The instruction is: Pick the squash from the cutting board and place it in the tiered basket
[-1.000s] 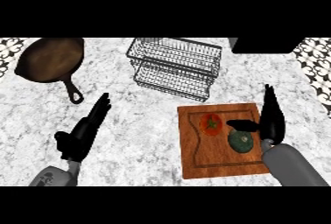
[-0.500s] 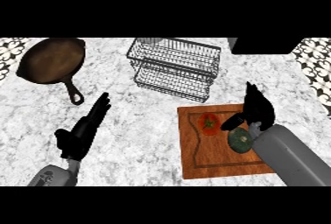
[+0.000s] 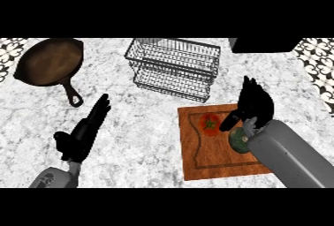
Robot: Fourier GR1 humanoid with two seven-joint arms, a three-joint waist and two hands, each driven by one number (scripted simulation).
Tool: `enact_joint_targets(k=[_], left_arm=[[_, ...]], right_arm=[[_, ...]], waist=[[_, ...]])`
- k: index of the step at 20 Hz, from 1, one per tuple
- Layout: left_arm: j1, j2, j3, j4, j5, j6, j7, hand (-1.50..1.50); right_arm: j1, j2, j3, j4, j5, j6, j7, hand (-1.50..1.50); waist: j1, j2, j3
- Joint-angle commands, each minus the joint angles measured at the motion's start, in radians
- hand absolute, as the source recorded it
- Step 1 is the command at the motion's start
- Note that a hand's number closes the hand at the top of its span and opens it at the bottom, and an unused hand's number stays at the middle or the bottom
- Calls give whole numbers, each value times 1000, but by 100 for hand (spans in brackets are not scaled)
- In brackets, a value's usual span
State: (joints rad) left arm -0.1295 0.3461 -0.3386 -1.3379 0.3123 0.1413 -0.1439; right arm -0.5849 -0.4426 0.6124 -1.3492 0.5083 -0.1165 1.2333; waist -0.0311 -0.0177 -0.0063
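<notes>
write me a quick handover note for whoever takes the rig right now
Right hand: open, over the cutting board, above the squash, not gripping it.
Left hand: open, resting at lower left, holding nothing.
Squash lies on the board's right side, beside a tomato.
Tiered basket stands beyond the board; I see nothing in it.
Done: the reach to the squash.
Left: grasp, lift, place in the basket.

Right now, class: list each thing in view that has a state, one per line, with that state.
Green squash: lying on the wooden cutting board, not yet lifted.
Red tomato: on the board, untouched.
Wire tiered basket: upright, nothing visible in it.
Dark skillet: upright, nothing in it.
Right hand: open, over the squash.
Left hand: open, resting.
</notes>
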Motion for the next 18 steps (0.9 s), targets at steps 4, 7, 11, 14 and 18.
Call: enact_joint_targets(k=[4, 7, 11, 14, 18], left_arm=[[1, 7, 7, -27, -3, -5, 16, 0], [12, 14, 11, -36, -2, -21, 7, 0], [-6, 14, 29, 24, -4, -49, -11, 0], [-14, -11, 31, 20, 5, -52, -9, 0], [2, 16, 39, 1, -4, -70, -21, 0]], right_arm=[[51, 54, -59, 15, 37, 120, 254, -150], [73, 94, -98, 23, 80, 111, 254, -150], [150, 110, -121, -61, 137, 96, 254, -150], [195, 128, -136, -69, 183, 103, 254, -150], [272, 165, -163, -42, 226, 74, 254, -150]], waist=[[-2, 1, 2], [10, 5, 3], [5, 10, 4], [6, 11, 4], [21, 13, 5]])
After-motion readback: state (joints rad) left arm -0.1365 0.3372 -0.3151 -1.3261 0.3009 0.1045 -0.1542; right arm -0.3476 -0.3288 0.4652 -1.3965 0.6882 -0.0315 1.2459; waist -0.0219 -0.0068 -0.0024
